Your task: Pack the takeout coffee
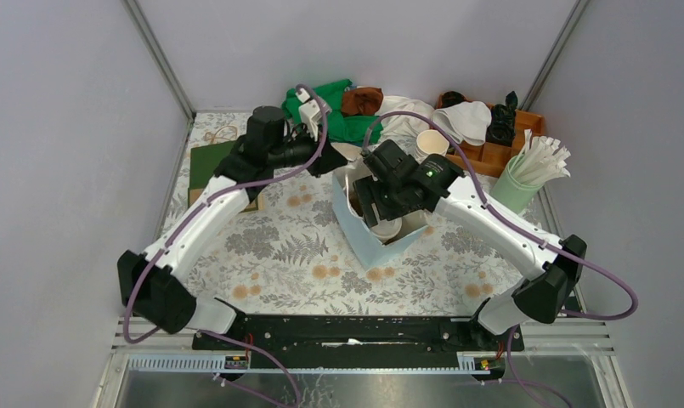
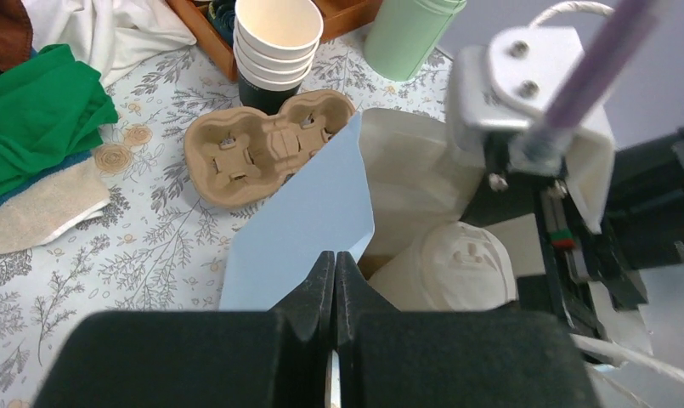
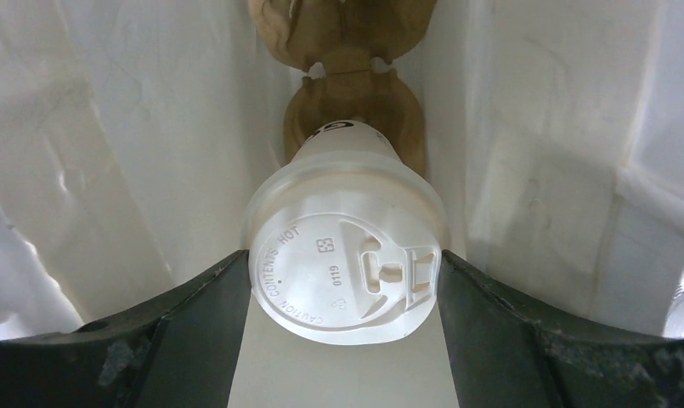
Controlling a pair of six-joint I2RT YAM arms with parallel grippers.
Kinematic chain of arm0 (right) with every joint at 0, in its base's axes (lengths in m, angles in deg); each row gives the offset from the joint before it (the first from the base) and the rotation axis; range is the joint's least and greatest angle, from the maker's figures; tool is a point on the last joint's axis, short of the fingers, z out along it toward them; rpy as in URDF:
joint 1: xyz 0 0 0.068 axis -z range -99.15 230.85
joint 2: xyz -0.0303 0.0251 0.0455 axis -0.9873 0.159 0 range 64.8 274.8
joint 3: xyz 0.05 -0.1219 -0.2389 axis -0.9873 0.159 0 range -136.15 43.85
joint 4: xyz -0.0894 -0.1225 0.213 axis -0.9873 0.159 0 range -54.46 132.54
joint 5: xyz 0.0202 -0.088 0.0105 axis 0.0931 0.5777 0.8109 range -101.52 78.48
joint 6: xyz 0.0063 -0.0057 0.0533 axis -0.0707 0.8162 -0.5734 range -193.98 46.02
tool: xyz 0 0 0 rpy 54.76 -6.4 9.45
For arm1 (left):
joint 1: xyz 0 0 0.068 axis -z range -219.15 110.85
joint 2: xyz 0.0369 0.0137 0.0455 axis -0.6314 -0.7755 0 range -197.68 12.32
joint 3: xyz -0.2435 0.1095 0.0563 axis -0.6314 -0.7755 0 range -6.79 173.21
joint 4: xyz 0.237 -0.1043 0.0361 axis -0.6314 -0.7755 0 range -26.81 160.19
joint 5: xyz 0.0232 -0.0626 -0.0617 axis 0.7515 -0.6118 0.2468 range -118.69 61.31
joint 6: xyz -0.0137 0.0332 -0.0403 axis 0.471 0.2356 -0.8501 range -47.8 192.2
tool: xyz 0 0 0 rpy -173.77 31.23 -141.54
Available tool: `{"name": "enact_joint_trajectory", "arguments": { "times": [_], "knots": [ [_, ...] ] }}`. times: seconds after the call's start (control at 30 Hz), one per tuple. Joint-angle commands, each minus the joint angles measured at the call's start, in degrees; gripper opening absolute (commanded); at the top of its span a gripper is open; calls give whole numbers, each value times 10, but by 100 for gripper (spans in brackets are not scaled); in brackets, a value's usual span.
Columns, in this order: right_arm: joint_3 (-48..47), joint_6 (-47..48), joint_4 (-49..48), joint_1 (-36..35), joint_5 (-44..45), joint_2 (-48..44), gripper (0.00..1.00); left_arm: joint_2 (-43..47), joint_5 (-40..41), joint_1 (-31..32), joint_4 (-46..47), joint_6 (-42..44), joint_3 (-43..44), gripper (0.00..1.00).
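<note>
The takeout coffee (image 3: 345,263), a pale cup with a white round lid, stands inside the light blue paper bag (image 1: 365,240). Its base sits in a well of a brown pulp tray (image 3: 347,102) at the bag's bottom. My right gripper (image 3: 347,285) reaches down into the bag, and its fingers press the lid's two sides. In the left wrist view the lid (image 2: 461,265) shows inside the bag's mouth. My left gripper (image 2: 335,265) is shut on the bag's rim beside the blue flap (image 2: 308,225), a thin sheet caught between its fingers. In the top view it (image 1: 342,163) is at the bag's far edge.
A second pulp tray (image 2: 266,146) lies on the table behind the bag. A stack of lidless cups (image 2: 276,38), a green cup with straws (image 1: 515,187), a wooden organiser (image 1: 495,153) and heaped cloths (image 1: 338,115) line the back. The bag's white walls (image 3: 134,153) close round the cup.
</note>
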Motion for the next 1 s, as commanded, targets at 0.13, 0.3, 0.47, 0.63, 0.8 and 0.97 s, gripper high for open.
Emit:
{"name": "enact_joint_trajectory", "arguments": {
  "times": [0.13,0.3,0.47,0.63,0.8,0.97],
  "knots": [
    [9,78,-26,-31,13,-31,36,130,88,16,154,-78,-122,0],
    [36,93,-45,-68,47,-29,34,172,144,44,250,-94,-191,0],
    [48,98,-66,-77,44,-34,34,176,166,49,245,-103,-180,0],
    [51,101,-50,-91,89,-16,34,174,167,57,230,-122,-176,0],
    [89,96,-61,-97,120,-32,34,175,176,68,200,-123,-171,0],
    [112,104,-82,-97,138,-38,35,171,175,79,179,-129,-167,0]
  ]
}}
